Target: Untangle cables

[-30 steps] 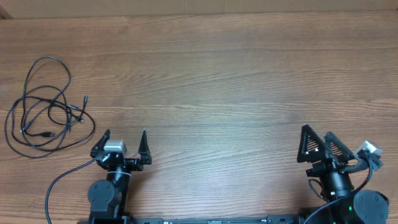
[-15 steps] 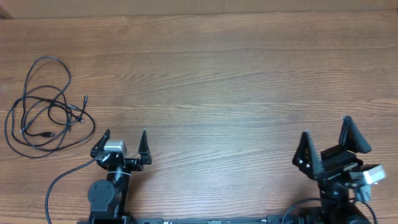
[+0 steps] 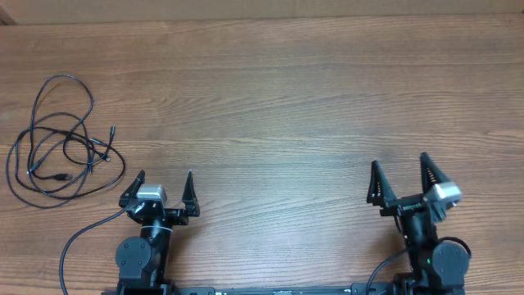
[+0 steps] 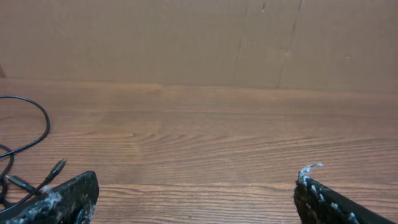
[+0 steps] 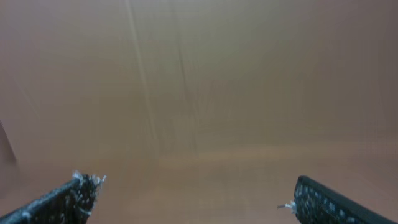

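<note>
The cables lie ahead and left of the left pincer, which stands apart and empty. The right pincer, also apart, sits well away, so the left is nearer.

You're looking at a brown wood-grain tabletop, evenly lit. A plain tan creased board wall backs its far edge.

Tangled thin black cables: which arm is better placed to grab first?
Left. The tangled thin black cables lie close to the open left gripper, showing in its wrist view; the open right gripper sits far across the wooden table.
</note>
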Available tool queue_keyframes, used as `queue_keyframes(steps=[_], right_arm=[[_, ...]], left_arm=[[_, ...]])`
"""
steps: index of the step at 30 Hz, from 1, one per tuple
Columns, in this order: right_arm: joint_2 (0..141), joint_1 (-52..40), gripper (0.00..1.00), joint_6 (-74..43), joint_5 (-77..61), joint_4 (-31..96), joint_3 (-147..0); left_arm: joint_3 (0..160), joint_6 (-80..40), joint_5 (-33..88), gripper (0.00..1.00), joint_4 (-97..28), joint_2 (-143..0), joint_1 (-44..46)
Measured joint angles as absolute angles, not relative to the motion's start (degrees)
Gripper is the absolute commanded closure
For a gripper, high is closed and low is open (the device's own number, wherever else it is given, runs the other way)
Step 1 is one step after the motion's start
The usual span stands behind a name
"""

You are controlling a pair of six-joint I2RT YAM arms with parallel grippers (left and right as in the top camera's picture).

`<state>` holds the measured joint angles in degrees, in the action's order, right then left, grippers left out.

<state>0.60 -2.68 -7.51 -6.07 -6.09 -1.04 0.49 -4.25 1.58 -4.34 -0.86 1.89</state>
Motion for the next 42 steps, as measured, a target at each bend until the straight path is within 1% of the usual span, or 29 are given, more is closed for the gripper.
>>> queue_keyframes(steps=[4, 7, 42], right_arm=[[0.6, -2.7, 0.00, -7.4, -5.3, 2.8, -1.0], [0.6, -2.7, 0.00, -7.4, -4.1, 4.8, -1.0], [0.6, -2.7, 0.00, -7.4, -2.5, 4.8, -1.0]], left_arm=[[0.5, -4.3, 1.6, 0.00, -4.3, -0.9, 1.9], [0.5, -4.3, 1.6, 0.00, -4.3, -0.9, 1.9], [0.5, -4.3, 1.6, 0.00, -4.3, -0.9, 1.9]])
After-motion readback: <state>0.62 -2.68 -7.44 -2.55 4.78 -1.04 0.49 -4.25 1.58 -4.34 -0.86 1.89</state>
